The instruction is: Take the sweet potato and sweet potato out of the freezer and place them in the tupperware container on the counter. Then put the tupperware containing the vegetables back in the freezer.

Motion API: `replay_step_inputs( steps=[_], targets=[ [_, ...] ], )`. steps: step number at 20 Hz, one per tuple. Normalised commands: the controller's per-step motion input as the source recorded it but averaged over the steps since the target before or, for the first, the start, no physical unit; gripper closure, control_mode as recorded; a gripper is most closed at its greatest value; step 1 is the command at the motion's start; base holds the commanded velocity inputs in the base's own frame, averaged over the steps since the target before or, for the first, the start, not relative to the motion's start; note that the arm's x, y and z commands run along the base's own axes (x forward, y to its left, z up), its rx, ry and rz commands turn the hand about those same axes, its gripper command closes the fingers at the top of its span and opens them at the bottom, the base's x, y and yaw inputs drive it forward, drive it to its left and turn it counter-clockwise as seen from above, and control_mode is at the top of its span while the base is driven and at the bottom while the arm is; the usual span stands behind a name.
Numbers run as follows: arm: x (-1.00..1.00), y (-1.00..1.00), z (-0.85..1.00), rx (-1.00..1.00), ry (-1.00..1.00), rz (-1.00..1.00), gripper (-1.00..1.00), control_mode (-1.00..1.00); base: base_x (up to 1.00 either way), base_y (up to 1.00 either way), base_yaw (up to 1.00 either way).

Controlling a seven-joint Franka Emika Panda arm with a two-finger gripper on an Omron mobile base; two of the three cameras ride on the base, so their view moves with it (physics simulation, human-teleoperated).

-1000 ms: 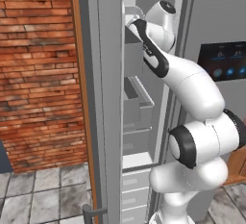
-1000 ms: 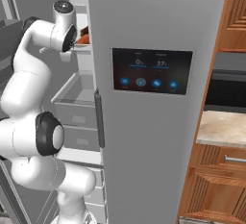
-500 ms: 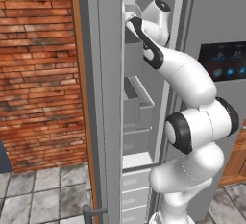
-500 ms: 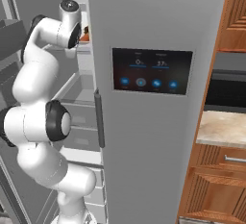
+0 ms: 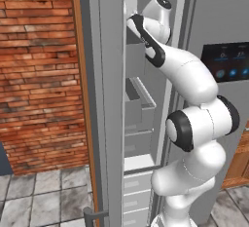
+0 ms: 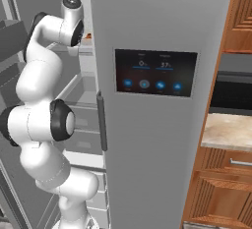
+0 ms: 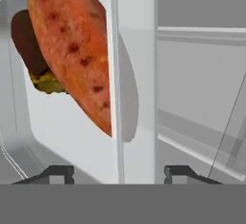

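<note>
- You have the orange-red sweet potato [image 7: 72, 50] close in front of the hand camera, high in the freezer [image 5: 146, 99]; in the hand view it runs from the top edge down to a pale vertical edge that cuts across it.
- Behind it, toward the left edge of that view, sits the darker brown-red sweet potato [image 7: 28, 45], touching or just beside a small yellow-green lump [image 7: 48, 82] (too blurred to name).
- Your gripper [image 7: 117, 172] has its two dark finger tips [image 7: 57, 172] standing apart at the bottom of the hand view, with the pale edge between them; the orange tuber lies above them, and you cannot tell whether they touch it.
- From the right base view, a sliver of orange [image 6: 87, 36] shows on the upper shelf, right beside the arm's wrist.
- The arm reaches up into the top compartment, past the open door [image 5: 99, 99].
- The closed door with the black touch panel [image 6: 155, 73] stands to your right.
- Farther right, the counter [image 6: 229, 132] shows a beige corner above the wooden drawers [image 6: 221, 184].
- A brick wall [image 5: 39, 70] lies on the left.
</note>
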Motion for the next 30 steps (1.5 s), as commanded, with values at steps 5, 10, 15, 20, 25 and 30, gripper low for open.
replay_step_inputs(
  steps=[5,10,15,20,25,30],
  targets=[
    [-0.02,0.0,0.0,0.0,-0.15,0.0,-1.0,-1.0,0.0,0.0,0.0],
    [-0.53,-0.03,0.0,0.0,-0.17,0.0,-1.0,-1.0,0.0,0.0,0.0],
    [-0.86,-0.17,0.1,0.0,-0.16,0.0,-1.0,-1.0,0.0,0.0,0.0],
    [-0.83,-0.4,0.21,0.01,-0.04,0.0,-1.0,-1.0,0.0,0.0,0.0],
    [-1.0,-0.32,0.21,0.0,-0.06,0.0,-1.0,-1.0,0.0,0.0,0.0],
    [-1.0,-0.3,0.25,0.0,-0.05,0.0,-1.0,-1.0,0.0,0.0,0.0]
  ],
)
